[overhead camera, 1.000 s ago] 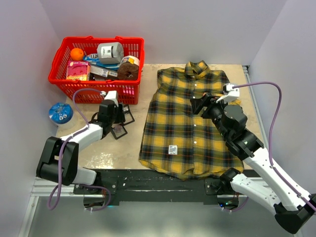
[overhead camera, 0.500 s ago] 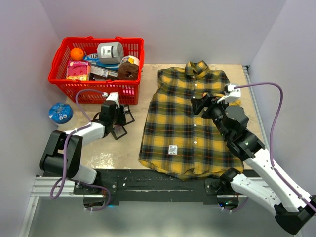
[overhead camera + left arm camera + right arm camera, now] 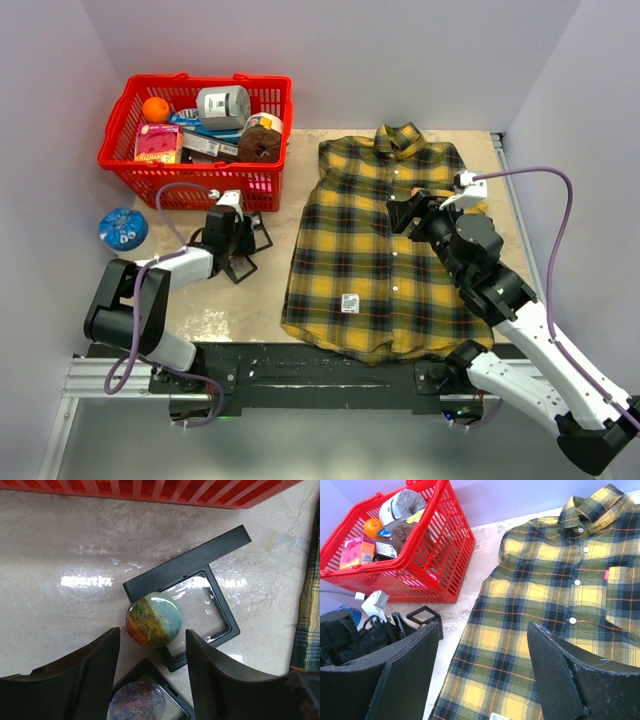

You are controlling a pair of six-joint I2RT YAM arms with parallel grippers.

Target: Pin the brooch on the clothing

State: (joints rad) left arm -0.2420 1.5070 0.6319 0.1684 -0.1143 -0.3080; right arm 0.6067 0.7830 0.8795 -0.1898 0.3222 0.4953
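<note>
brooch (image 3: 153,618) centre of left wrist view, on black frame (image 3: 190,560) | likely light, hard, slick; pinch at rim | left gripper (image 3: 152,642) apart just below it | right gripper (image 3: 482,637) apart, empty | shirt (image 3: 385,250) mid-right of top view, limp

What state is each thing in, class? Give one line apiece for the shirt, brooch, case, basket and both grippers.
Shirt: spread flat on the table, buttoned, no brooch on it.
Brooch: lying on its case, not gripped.
Case: open, flat on the table.
Basket: upright, full.
Left gripper: open, straddling the brooch.
Right gripper: open, empty, above the shirt.
</note>
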